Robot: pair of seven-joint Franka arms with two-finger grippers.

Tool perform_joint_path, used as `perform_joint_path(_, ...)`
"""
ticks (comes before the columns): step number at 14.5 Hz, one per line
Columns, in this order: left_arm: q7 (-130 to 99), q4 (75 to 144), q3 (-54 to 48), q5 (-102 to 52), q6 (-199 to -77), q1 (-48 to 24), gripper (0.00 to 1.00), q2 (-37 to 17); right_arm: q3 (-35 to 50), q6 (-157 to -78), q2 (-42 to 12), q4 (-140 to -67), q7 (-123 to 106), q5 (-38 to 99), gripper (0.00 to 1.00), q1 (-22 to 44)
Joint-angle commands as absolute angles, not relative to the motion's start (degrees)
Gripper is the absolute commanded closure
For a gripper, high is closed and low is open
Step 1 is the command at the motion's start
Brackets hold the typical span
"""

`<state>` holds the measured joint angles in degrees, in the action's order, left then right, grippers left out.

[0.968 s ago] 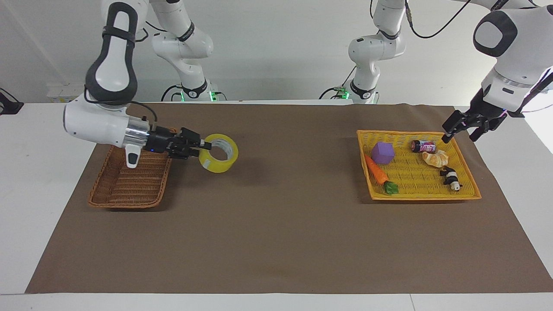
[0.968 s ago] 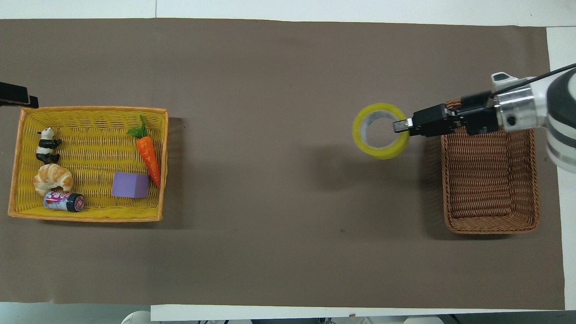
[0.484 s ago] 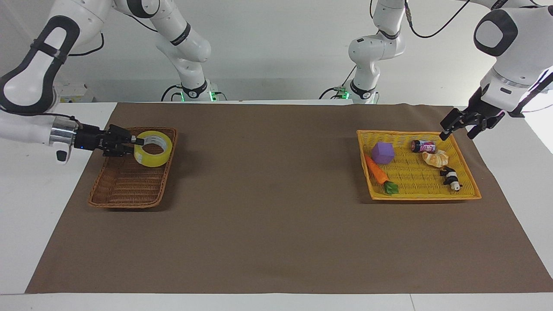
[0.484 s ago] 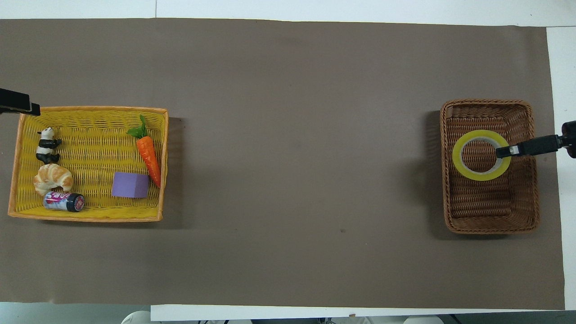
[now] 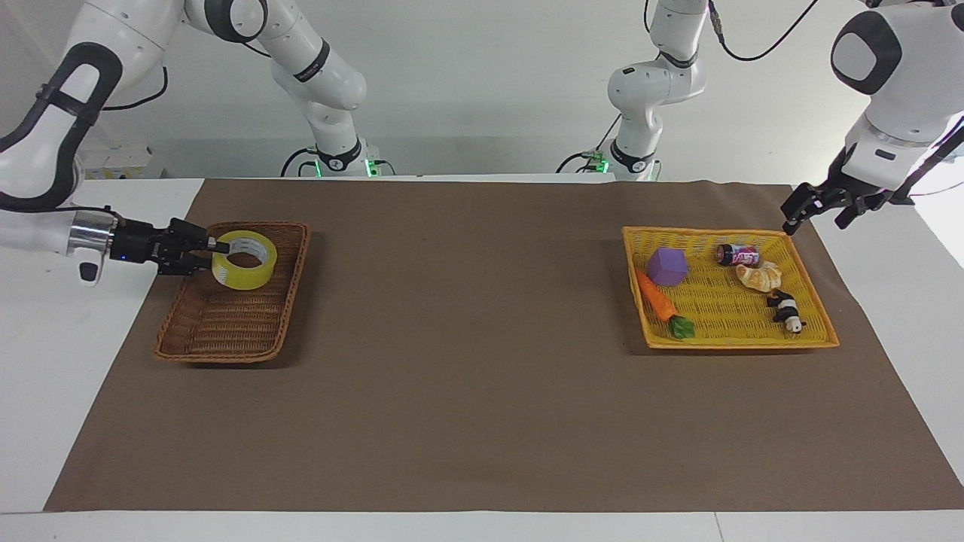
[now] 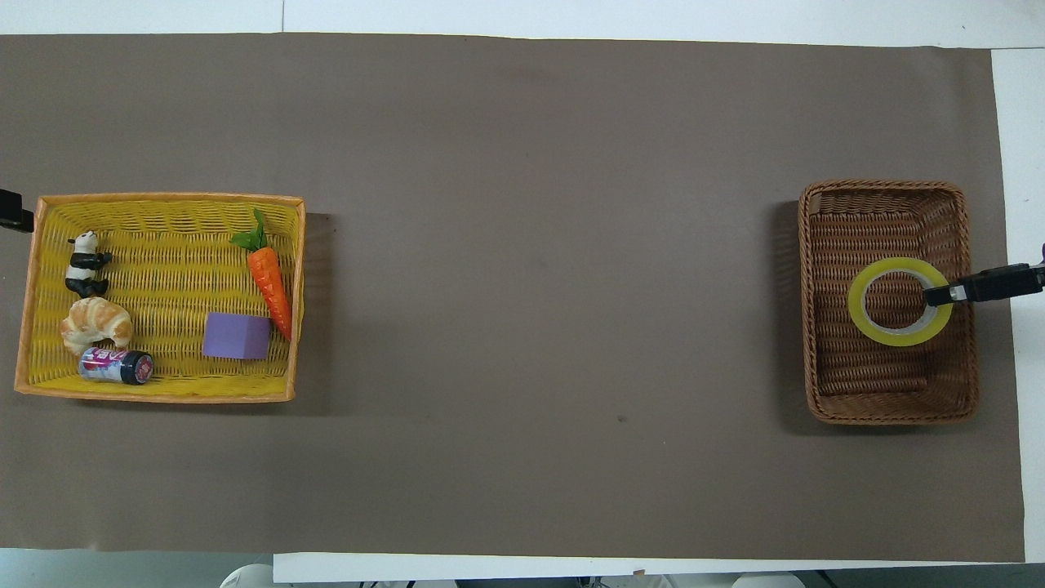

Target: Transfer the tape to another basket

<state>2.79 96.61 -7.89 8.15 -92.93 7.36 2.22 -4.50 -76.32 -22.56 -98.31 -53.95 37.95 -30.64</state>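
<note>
Table (image 5: 45, 376) – brown mat (image 5: 482, 406) – wicker basket (image 5: 226, 342), yellow basket (image 5: 734, 340).

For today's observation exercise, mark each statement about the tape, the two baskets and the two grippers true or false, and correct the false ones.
1. The right gripper is shut on the tape. True.
2. The tape lies flat on the brown mat between the baskets. False: it is held over the basket, the brown wicker one at the right arm's end of the table.
3. The yellow basket holds a carrot, a purple block, a can, a croissant and a panda figure. True.
4. The left gripper grips the can. False: it is open and holds nothing, near a corner of the yellow basket.
5. The wicker basket already contains a carrot. False: nothing lies in it.
</note>
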Motion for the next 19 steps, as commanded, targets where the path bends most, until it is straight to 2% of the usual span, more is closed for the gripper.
perform_joint_path(1, 2.72, 88.19, -8.44, 10.02, -84.4, 6.33, 0.0, -0.86, -3.6, -75.58, -23.99, -97.38, -55.9, 37.27, 1.0, -31.38)
perform_joint_path(3, 2.72, 83.86, -8.44, 9.06, -81.31, 6.24, 0.0, -2.72, -3.6, -76.9, -23.99, -98.26, -55.99, 37.44, 1.0, -31.03)
perform_joint_path(7, 2.72, 83.85, -7.91, -0.78, -83.14, 6.68, 0.0, -2.9, -3.52, -80.41, -23.29, -101.59, -58.35, 37.36, 1.0, -30.76)
perform_joint_path(19, 2.81, 87.1, -7.12, 0.35, -85.78, 6.24, 0.0, -1.76, -3.52, -86.48, -22.59, -104.94, -60.29, 35.6, 1.0, -29.71)
